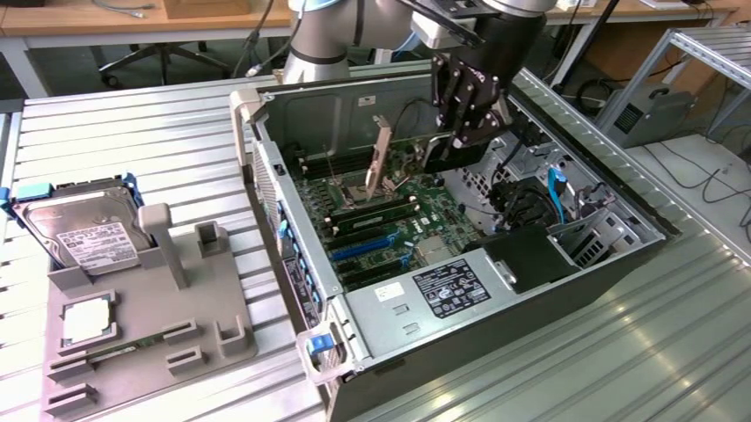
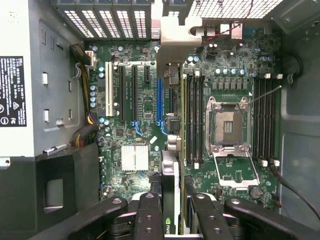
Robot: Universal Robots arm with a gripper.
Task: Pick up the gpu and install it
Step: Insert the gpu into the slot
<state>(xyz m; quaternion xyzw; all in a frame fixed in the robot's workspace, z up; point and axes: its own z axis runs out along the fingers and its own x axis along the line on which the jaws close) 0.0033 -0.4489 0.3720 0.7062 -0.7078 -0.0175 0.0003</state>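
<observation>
1. Gripper (image 1: 470,132): its black jointed metal fingers (image 2: 150,216) are clamping the gpu's two flat faces.
2. Gpu (image 1: 452,156): a slim dark card that is hanging edge-on above the green motherboard (image 1: 388,215), inside the case.
3. Case (image 1: 340,105): a grey sheet-steel tower that is lying open on the ribbed metal table (image 1: 129,132).
4. Hard drive (image 1: 88,233): a silver box with a white label that is standing in a grey holder (image 1: 188,299) at the exterior view's left.
</observation>
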